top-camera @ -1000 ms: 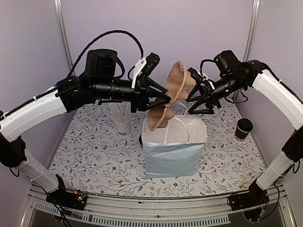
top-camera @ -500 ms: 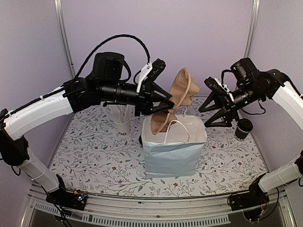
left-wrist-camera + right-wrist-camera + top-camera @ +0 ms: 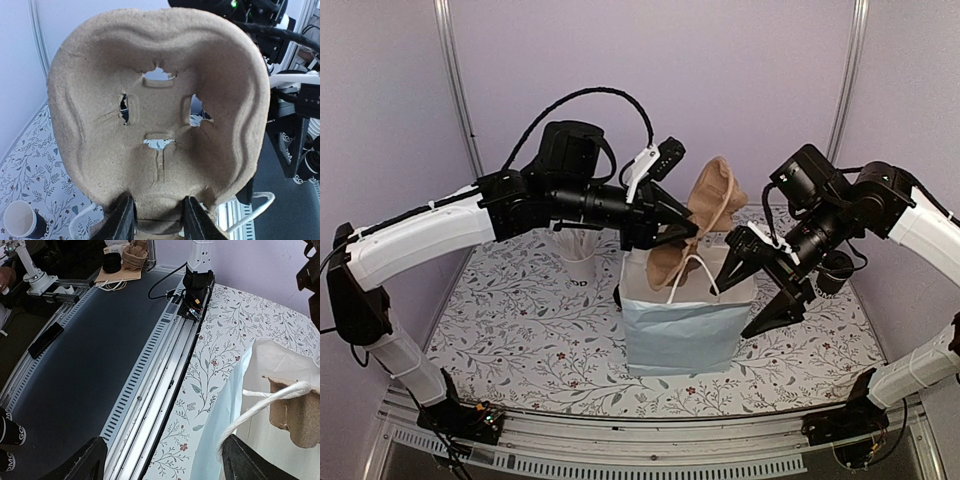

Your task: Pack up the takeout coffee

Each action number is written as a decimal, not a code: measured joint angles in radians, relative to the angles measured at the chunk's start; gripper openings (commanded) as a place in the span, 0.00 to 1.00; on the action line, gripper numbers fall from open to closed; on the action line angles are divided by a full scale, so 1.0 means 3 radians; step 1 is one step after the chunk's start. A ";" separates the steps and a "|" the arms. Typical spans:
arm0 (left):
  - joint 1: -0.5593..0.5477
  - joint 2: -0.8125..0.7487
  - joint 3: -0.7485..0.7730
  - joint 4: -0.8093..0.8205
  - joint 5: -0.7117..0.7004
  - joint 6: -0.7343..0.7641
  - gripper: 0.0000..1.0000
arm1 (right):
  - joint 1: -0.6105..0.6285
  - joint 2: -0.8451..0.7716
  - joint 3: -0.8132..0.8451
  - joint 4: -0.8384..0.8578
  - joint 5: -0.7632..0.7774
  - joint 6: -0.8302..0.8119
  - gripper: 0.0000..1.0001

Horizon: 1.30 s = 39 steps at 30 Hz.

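Observation:
My left gripper (image 3: 685, 232) (image 3: 158, 215) is shut on the narrow middle of a brown pulp cup carrier (image 3: 708, 203) (image 3: 160, 100). The carrier stands upright, its lower end inside the mouth of the pale blue bag (image 3: 685, 325). My right gripper (image 3: 750, 295) (image 3: 167, 465) is open and empty at the bag's right side, one finger next to the white rope handle (image 3: 260, 402). One black takeout coffee cup (image 3: 22, 221) stands on the table, mostly hidden behind my right arm.
A white cup of straws (image 3: 578, 262) stands behind and left of the bag. The table's metal front rail (image 3: 165, 370) runs under my right gripper. Lilac walls close in the back and sides.
My right gripper drew away from the carrier's top and swung down to the bag's right side. My left arm carried the carrier slightly right, still gripping it.

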 measured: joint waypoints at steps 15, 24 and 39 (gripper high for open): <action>-0.0028 0.0000 -0.0031 -0.0643 -0.0042 0.0029 0.35 | 0.0017 -0.0278 -0.0034 0.0000 0.0081 -0.0072 0.85; -0.0132 0.0094 0.0072 -0.1239 -0.0446 0.0146 0.34 | -0.0257 -0.0329 0.0078 -0.0076 0.0169 -0.0134 0.84; -0.0338 0.0994 0.0765 -0.2207 -0.1263 -0.0015 0.34 | -0.0601 -0.0575 -0.0023 0.0013 0.0318 -0.0165 0.84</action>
